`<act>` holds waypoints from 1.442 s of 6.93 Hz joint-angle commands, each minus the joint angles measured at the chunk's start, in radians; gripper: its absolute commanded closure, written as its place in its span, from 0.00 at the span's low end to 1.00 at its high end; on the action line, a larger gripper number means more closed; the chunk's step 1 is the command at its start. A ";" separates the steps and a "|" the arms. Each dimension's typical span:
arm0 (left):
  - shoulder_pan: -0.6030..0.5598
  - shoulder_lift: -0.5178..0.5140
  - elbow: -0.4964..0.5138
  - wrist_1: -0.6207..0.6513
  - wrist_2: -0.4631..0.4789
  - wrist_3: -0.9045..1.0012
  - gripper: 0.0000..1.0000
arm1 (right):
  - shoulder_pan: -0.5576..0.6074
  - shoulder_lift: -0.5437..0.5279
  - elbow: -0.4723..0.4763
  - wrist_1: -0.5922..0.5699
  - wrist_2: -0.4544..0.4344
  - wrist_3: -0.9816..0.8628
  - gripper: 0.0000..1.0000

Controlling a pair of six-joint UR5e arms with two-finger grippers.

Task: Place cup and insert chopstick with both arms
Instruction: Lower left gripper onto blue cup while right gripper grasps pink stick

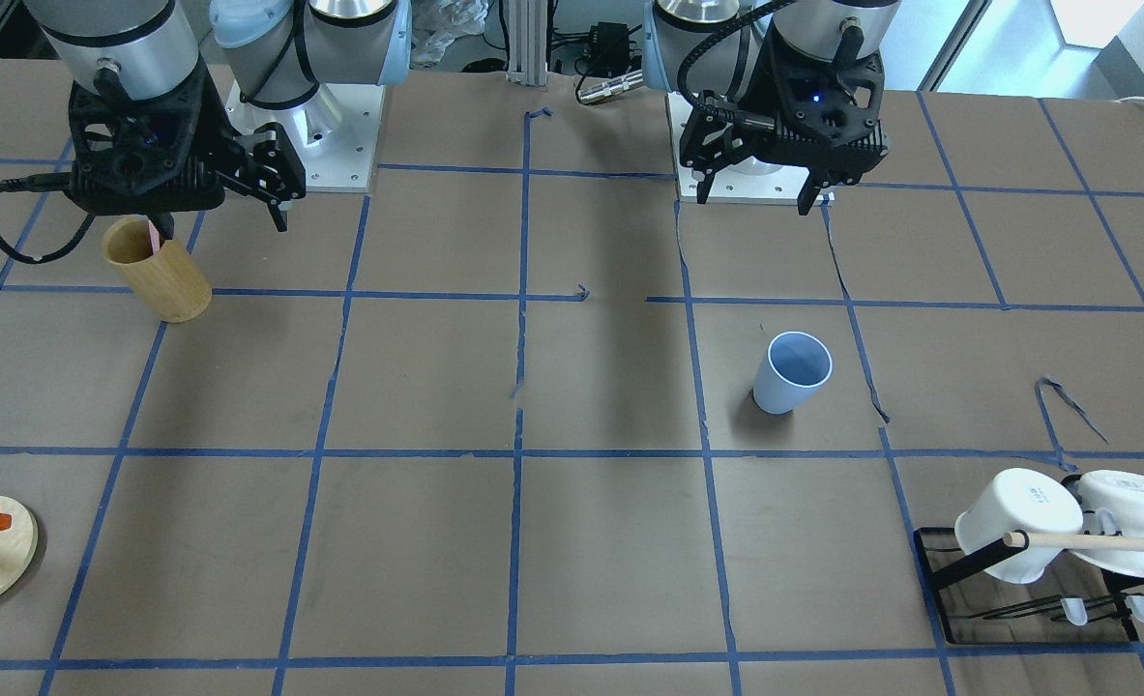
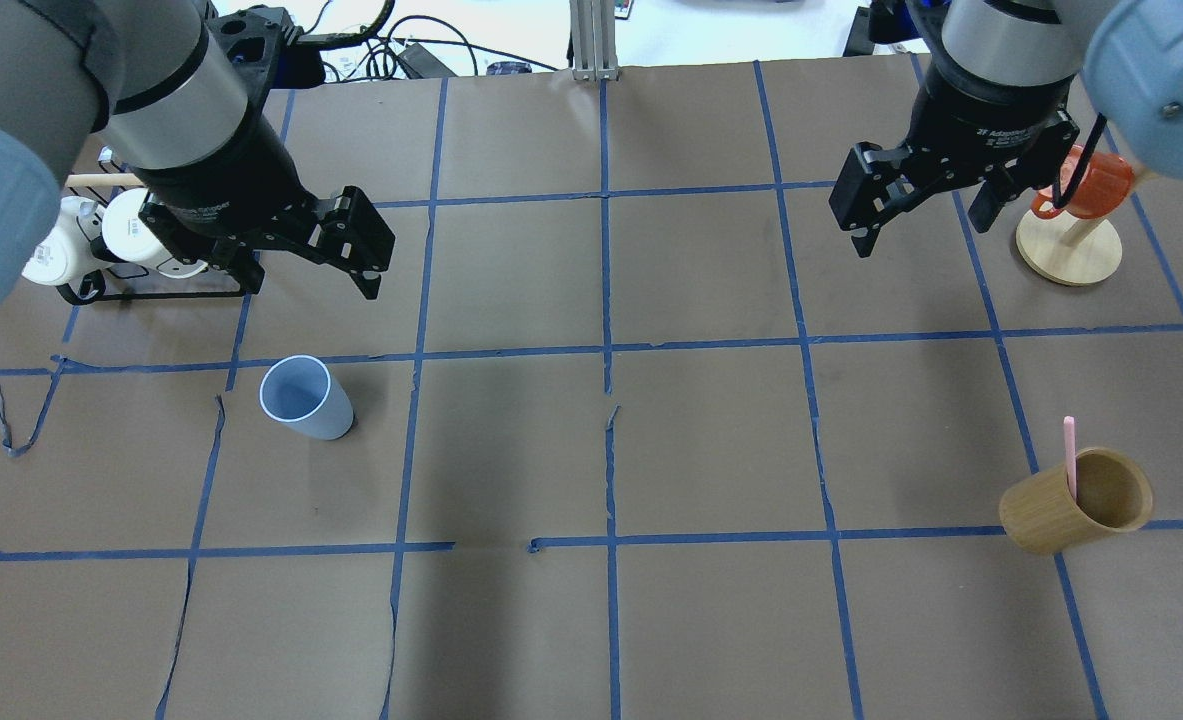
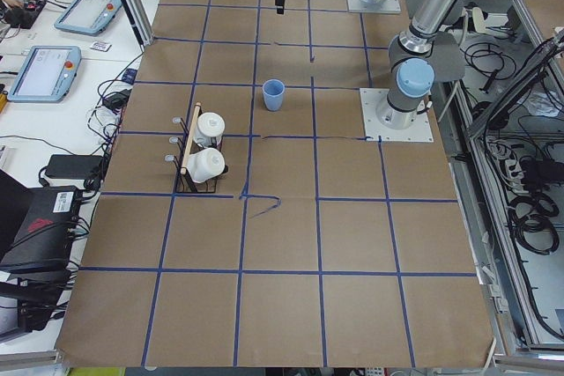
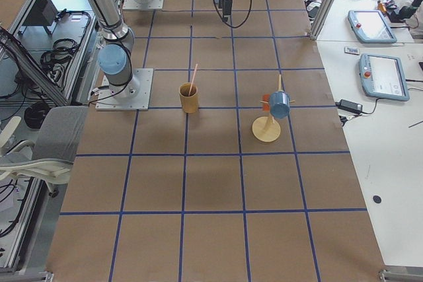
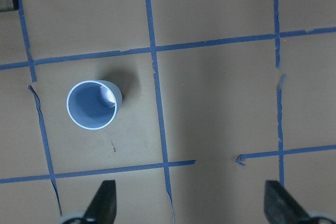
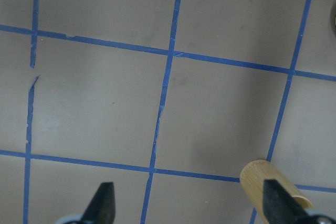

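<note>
From the front, the left claw (image 1: 755, 198) hung open and empty above the bench (image 1: 572, 541). The blue cup (image 1: 792, 372) stood upright below it, toward the operators' side. The right claw (image 1: 221, 222) was also spread and empty, near the wooden cup (image 1: 158, 271), which held a pink chopstick (image 1: 153, 235). Overhead, the two cups stood well apart. The left wrist view showed the blue cup beyond wide-set fingers (image 5: 102, 205). The right wrist view caught the wooden cup's side by one finger.
</note>
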 commanded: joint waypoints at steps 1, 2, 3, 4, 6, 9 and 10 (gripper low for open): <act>0.005 0.000 0.000 0.000 -0.005 0.003 0.00 | -0.059 0.004 0.011 0.002 -0.005 -0.201 0.00; 0.006 -0.001 0.000 0.000 -0.006 0.001 0.00 | -0.178 -0.003 0.042 0.017 0.011 -0.351 0.03; 0.005 0.000 -0.002 0.000 -0.006 0.001 0.00 | -0.268 -0.008 0.080 0.016 0.015 -0.506 0.07; 0.005 -0.001 -0.002 0.000 -0.006 0.003 0.00 | -0.309 -0.008 0.094 0.007 0.015 -0.617 0.08; 0.008 -0.006 0.000 0.000 -0.006 0.006 0.00 | -0.391 -0.005 0.132 -0.012 0.100 -0.801 0.03; 0.071 -0.166 -0.125 0.111 0.018 0.033 0.00 | -0.507 -0.013 0.204 -0.007 0.194 -1.074 0.03; 0.090 -0.230 -0.206 0.257 0.085 0.033 0.00 | -0.547 -0.017 0.243 -0.015 0.194 -1.110 0.00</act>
